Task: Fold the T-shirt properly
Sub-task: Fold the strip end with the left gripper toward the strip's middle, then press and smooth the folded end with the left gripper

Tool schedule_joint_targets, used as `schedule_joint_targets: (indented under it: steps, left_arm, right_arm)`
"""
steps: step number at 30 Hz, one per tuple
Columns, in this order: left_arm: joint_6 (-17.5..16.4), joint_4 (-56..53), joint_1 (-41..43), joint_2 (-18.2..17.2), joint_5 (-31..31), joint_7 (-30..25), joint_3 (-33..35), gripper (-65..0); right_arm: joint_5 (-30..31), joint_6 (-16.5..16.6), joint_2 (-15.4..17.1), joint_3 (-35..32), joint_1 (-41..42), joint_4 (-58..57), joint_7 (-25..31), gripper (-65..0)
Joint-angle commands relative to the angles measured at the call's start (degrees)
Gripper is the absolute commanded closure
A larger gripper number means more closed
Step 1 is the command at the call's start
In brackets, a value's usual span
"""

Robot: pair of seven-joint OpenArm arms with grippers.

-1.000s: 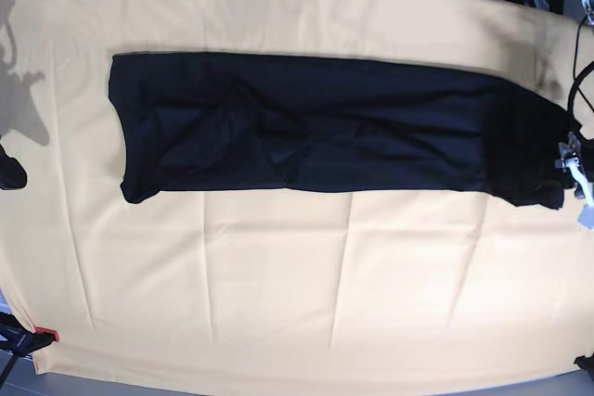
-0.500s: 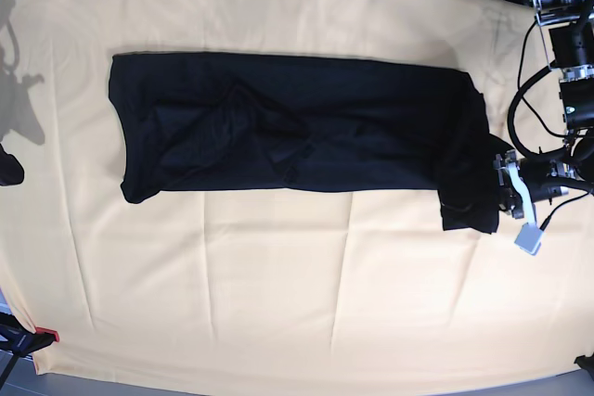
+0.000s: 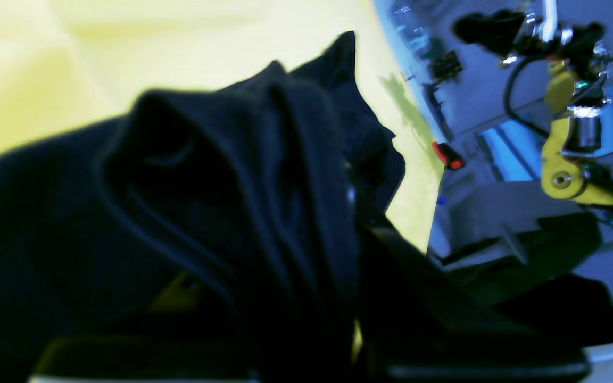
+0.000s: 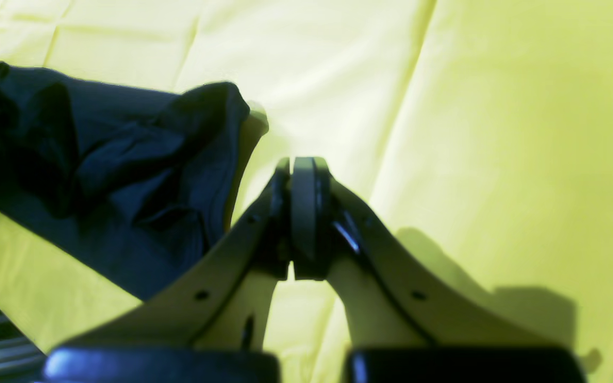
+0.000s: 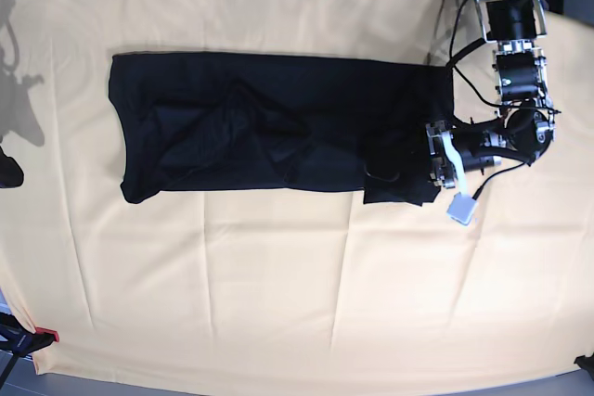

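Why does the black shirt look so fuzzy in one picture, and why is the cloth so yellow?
In the left wrist view the T-shirt sits too close to the lens, so it blurs. Both wrist views tint the table cloth yellow-green; the base view shows it pale orange and bends its edges.

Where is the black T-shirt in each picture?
Base view: the T-shirt lies across the upper middle of the yellow cloth, its right end pinched by the left gripper.
Left wrist view: bunched dark folds fill the left and middle.
Right wrist view: at the left edge, beside the shut right gripper.
Shared landmark: the yellow cloth.
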Motion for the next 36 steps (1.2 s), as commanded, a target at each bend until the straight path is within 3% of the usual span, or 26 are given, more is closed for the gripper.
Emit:
schedule_joint_targets:
  steps: [1, 7, 8, 12, 14, 21, 25, 29, 34, 36]
  left_arm:
    - [-0.6, 0.9, -0.8, 0.3, -1.8, -0.8, -0.4, 0.0]
    - [-1.4, 0.9, -0.6, 5.7, -1.8, -0.8, -0.4, 0.0]
    - [-0.4, 0.9, -0.6, 6.3, -1.8, -0.8, -0.4, -6.1]
    - [5.4, 0.9, -0.6, 7.3, -1.8, -0.8, -0.2, -40.2]
    - [6.2, 0.9, -0.6, 7.3, -1.8, -0.8, -0.2, -46.9]
    - [5.5, 1.4, -0.9, 5.7, -1.8, -0.8, -3.1, -47.0]
    - [2.1, 6.1, -1.5, 5.3, -1.8, -0.8, -12.6, -47.0]
    - [-0.5, 12.1, -1.2, 2.8, -1.8, -0.8, -19.7, -47.0]
    - [-1.7, 13.2, 0.9, 0.1, -1.8, -0.8, -20.6, -47.0]
    - [-2.1, 13.2, 2.1, -0.2, 2.2, -0.8, -20.6, -44.2]
  right_arm:
    - [1.3, 0.3, 1.7, 0.5, 0.8, 0.9, 1.3, 0.0]
    - [1.4, 0.3, 1.7, 0.5, 0.8, 0.9, 1.3, 0.0]
    - [1.4, 0.3, 1.7, 0.5, 0.8, 0.9, 1.3, 0.0]
    - [1.4, 0.3, 1.7, 0.5, 0.8, 0.9, 1.2, 0.0]
    - [1.4, 0.3, 1.7, 0.5, 0.8, 0.9, 1.2, 0.0]
    - [1.4, 0.3, 1.7, 0.5, 0.8, 0.9, 1.2, 0.0]
    - [1.4, 0.3, 1.7, 0.5, 0.8, 0.9, 1.2, 0.0]
    - [1.5, 0.3, 1.7, 0.5, 0.8, 0.9, 1.2, 0.0]
    - [2.0, 0.3, 1.7, 0.5, 0.8, 0.9, 1.2, 0.0]
    - [2.0, 0.3, 1.7, 0.5, 0.8, 0.9, 1.2, 0.0]
